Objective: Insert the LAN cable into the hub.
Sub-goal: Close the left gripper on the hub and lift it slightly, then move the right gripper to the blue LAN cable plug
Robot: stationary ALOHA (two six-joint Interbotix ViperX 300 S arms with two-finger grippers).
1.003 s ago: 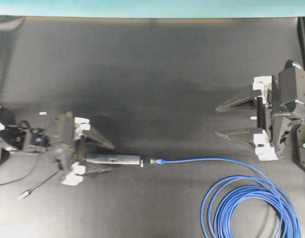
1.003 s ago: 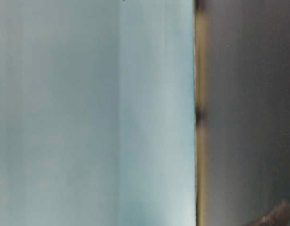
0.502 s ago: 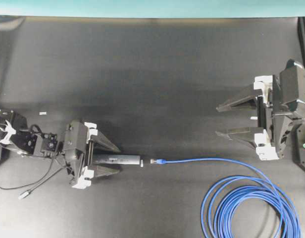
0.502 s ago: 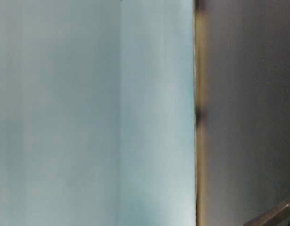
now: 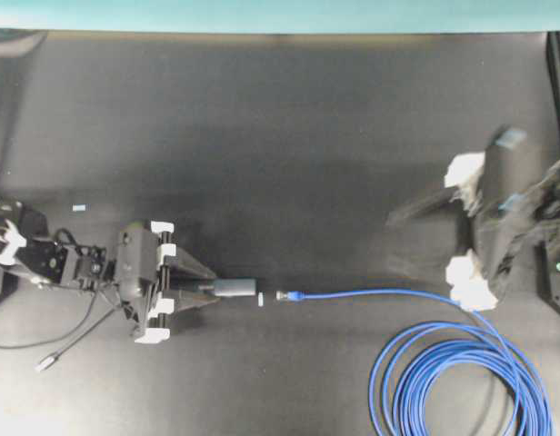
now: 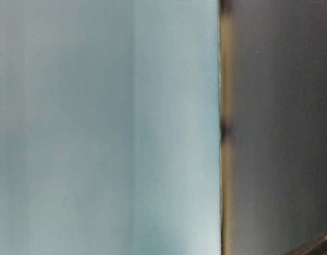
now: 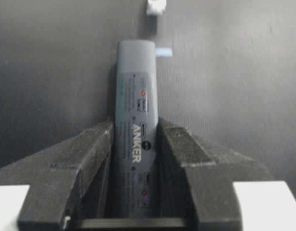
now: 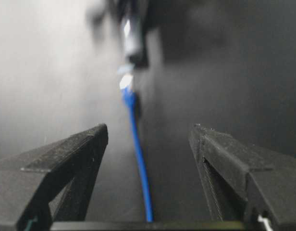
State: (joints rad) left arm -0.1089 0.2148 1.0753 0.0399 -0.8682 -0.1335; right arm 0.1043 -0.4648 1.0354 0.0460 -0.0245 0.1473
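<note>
Right gripper (image 5: 403,241) is smeared w/ motion blur overhead, fingers just faint ghosts. Blue LAN cable (image 5: 462,381) coil cut off at bottom edge. Hub (image 7: 135,130) rear end hidden btwn left gripper's (image 7: 134,139) fingers; table-level view too blurry to read anything.

Matt grey plastic hub (image 7: 137,130) lies on a finely textured black mat (image 7: 244,86).

dim, even light over the dark counter (image 5: 289,118). the overhead view is sharp except the right end effector (image 5: 416,238), smeared by motion blur. the table-level view is wholly out of focus. the right wrist view blurs in the distance, with pale glare at left.
</note>
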